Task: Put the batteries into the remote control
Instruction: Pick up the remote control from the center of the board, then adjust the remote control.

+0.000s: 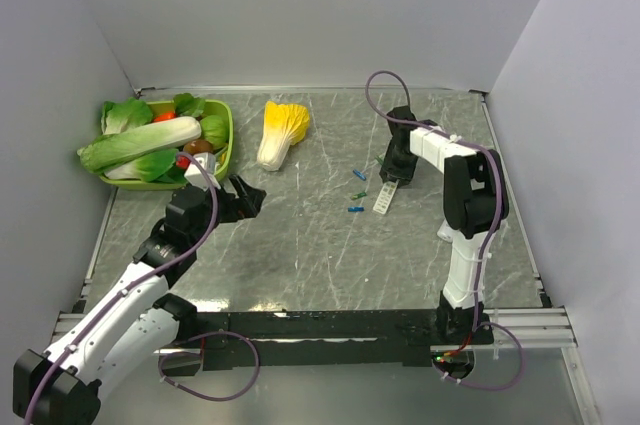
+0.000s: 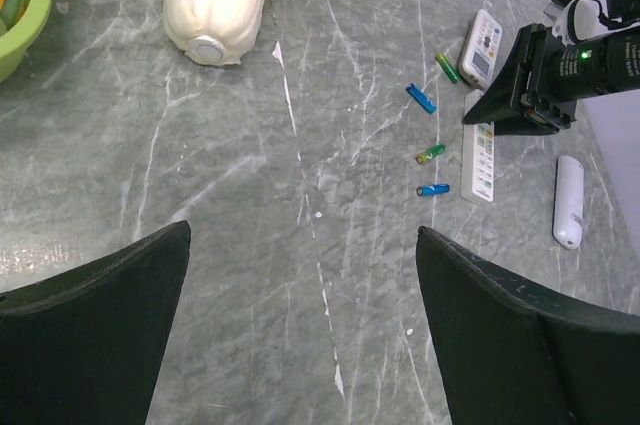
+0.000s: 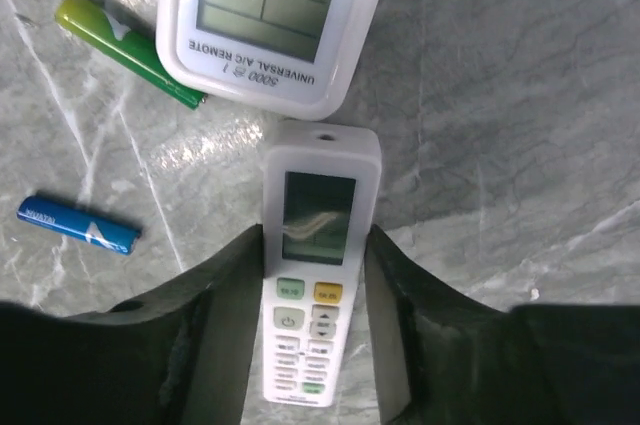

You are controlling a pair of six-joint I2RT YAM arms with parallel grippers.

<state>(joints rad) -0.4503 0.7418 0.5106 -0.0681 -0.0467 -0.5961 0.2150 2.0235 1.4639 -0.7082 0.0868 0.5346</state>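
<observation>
Our left claw point(image 2: 303, 245) hung spread wide over the bench point(image 1: 300, 245), holding nothing. The batteries point(image 2: 431, 154) lay loose mid-bench, near the slim remote point(image 3: 318, 195), which our right claw point(image 3: 315, 245) pinched by its sides. We reckoned we were still securing it. Next up: flipping it and getting the cover off.

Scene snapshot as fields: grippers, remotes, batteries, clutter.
left gripper: open, holding nothing, over bare table
right gripper: shut on narrow remote, buttons up
wide remote: flat, screen up, just past the narrow remote's top end
batteries: four loose on the table, two blue, two green, none held
battery compartments: not visible
clutter: toy cabbage; green basket of vegetables
</observation>
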